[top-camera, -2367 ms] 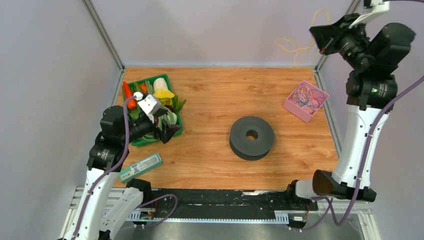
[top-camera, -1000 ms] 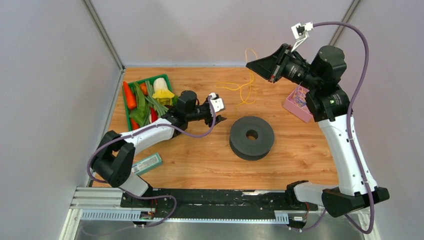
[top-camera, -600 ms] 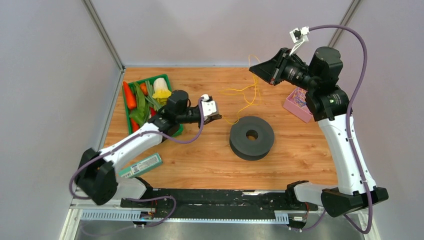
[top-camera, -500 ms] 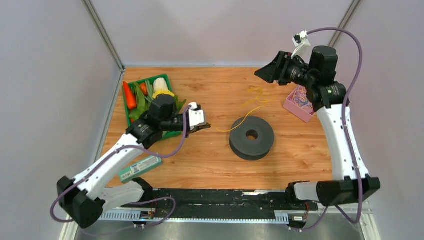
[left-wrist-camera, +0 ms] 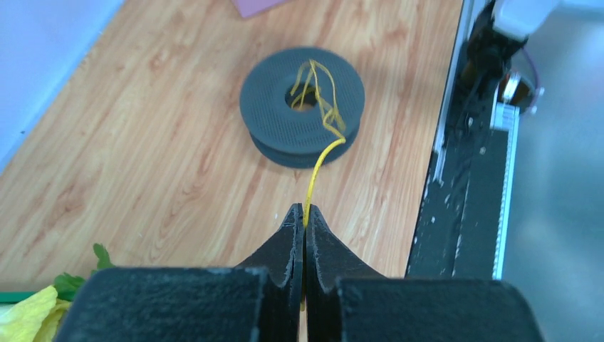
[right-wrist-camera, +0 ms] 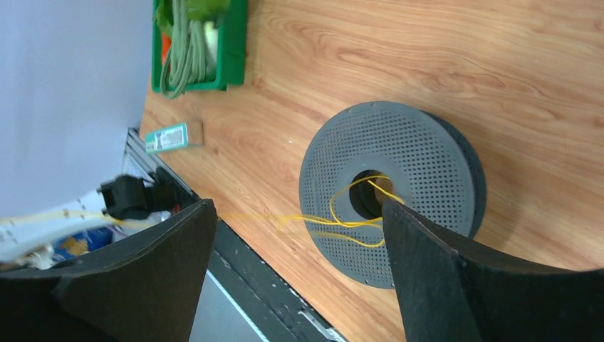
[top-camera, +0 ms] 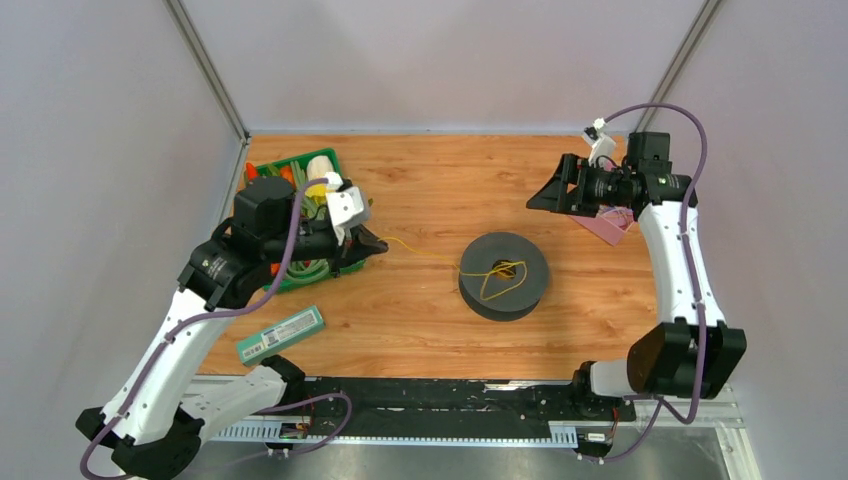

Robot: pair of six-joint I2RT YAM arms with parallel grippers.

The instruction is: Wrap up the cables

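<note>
The thin yellow cable (left-wrist-camera: 315, 169) is lying in loose loops over the top face and hub hole of the dark grey perforated plastic spool (top-camera: 525, 290), which is sitting flat right of the overhead view's centre. One strand is running leftward from the spool across the wooden desk (top-camera: 420, 320). The left hand (left-wrist-camera: 305, 214) is pinching that strand between closed fingertips, at centre left of the overhead view beside the green plastic tray (right-wrist-camera: 237, 50) of vegetables. The right hand (right-wrist-camera: 298, 214) is hovering above the spool with its fingers spread wide and gripping nothing, while a pink box (top-camera: 612, 228) is showing partly from behind its arm at the right edge. Nothing seems to be anchoring the loops, and none seems to be sitting in the spool's groove. A pull from the left hand is therefore likely to drag them off the face rather than wind them. The spool may also be sliding or tipping if the strand tightens, and so fine a cable could be slipping out of the pinch.
</note>
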